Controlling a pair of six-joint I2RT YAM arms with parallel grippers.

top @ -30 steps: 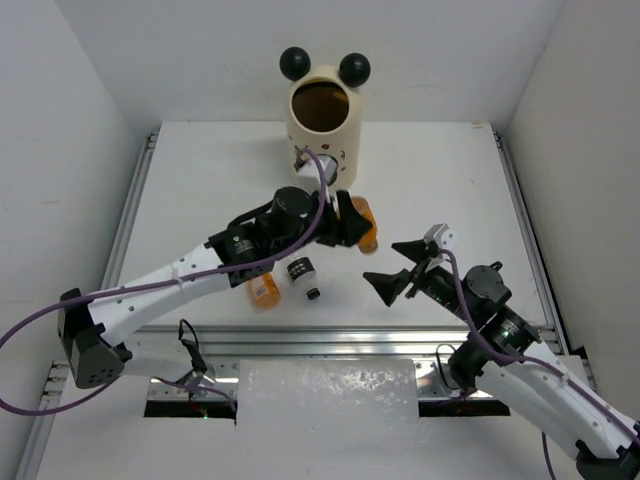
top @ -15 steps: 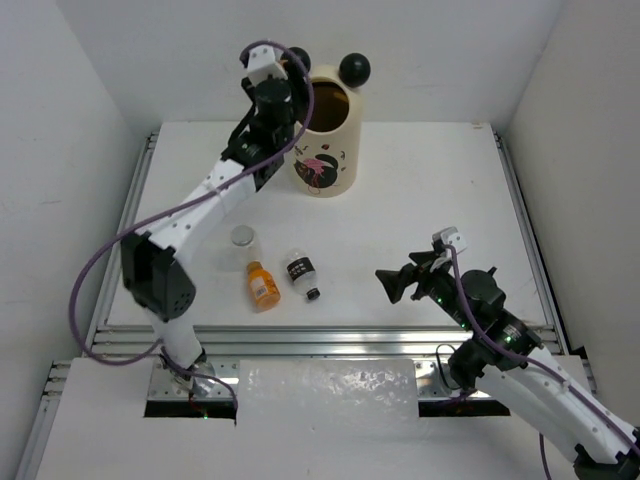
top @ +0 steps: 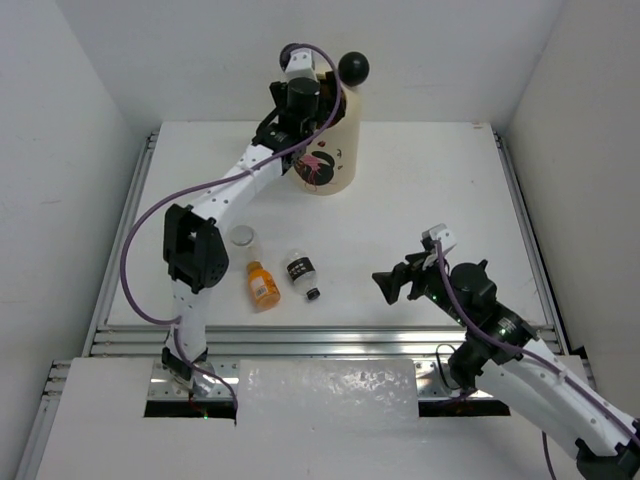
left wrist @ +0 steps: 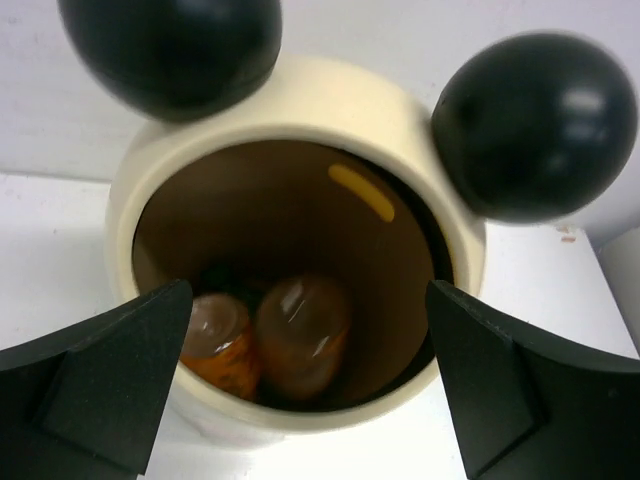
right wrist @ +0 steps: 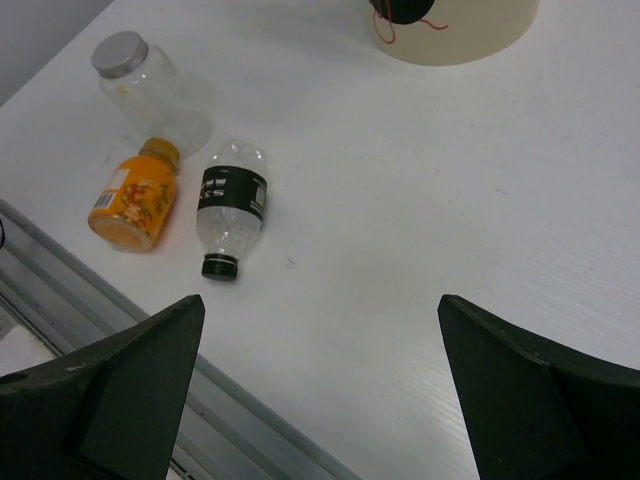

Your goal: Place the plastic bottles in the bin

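The cream bin (top: pixel 335 165) with two black ball ears stands at the back of the table. My left gripper (top: pixel 305 100) hangs open over its mouth, holding nothing. In the left wrist view, two orange plastic bottles (left wrist: pixel 215 340) (left wrist: pixel 300 330) lie inside the bin (left wrist: pixel 300 85), below the gripper (left wrist: pixel 308 288). An orange bottle (top: pixel 262 285), a clear dark-labelled bottle with a black cap (top: pixel 302 275) and a clear silvery-capped bottle (top: pixel 243 240) lie on the table. My right gripper (top: pixel 392 285) hovers open to their right. The right wrist view shows the same bottles (right wrist: pixel 135 200) (right wrist: pixel 230 210) (right wrist: pixel 150 85) beyond that gripper (right wrist: pixel 318 300).
Metal rails (top: pixel 300 340) run along the table's near edge and both sides. White walls close in the back and the sides. The bin's base (right wrist: pixel 460 30) shows at the top of the right wrist view.
My left arm swung from the table's middle to the bin with an orange bottle, then opened over the mouth; the bottle now lies inside. The right gripper barely moved.
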